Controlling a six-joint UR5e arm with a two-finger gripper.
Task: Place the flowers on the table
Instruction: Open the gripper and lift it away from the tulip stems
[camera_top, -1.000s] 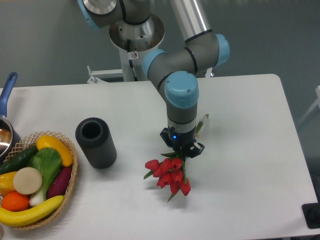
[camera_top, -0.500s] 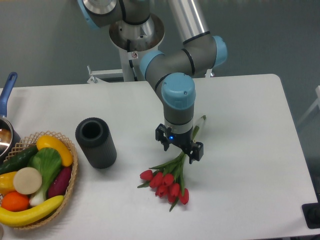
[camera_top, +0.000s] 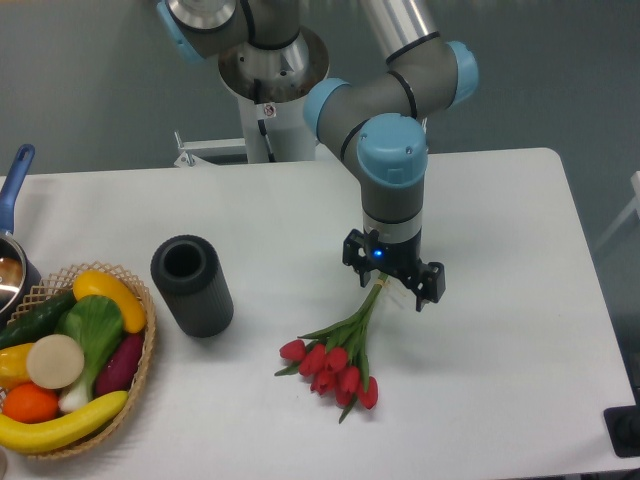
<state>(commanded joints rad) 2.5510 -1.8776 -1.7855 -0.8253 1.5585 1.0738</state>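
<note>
The flowers (camera_top: 335, 362) lay flat on the tabletop (camera_top: 500, 220), red buds pointing toward 7 o'clock and thin green stems running up toward 1 o'clock. The tool (camera_top: 394, 281) hung over the stem ends with its fingers spread apart, gripping nothing; from where I stood I could not tell whether a fingertip brushed the stems or just cleared them.

To my eye the placing itself was done, and the step in hand was the letting-go and getting clear. The next move, I judged, called for a straight lift with the fingers kept wide, so that no stem would snag and drag the bunch across the surface. The stems were light and thin, and a sideways pull could easily have swung the buds round.

Counting what stood about:
- 1 bunch of flowers, with roughly 7 red buds, though they overlapped and I could not be sure.
- 1 black cylinder (camera_top: 192, 285), lying at 9 o'clock from the bunch, well apart, its open end facing up and back.
- 1 wicker basket (camera_top: 145, 350) at the left edge, holding 2 bananas, 1 cucumber, 1 orange and several other toy vegetables I could not sort cleanly.
- 1 pot with a blue handle (camera_top: 14, 180), partly cut off at the far left.
</note>
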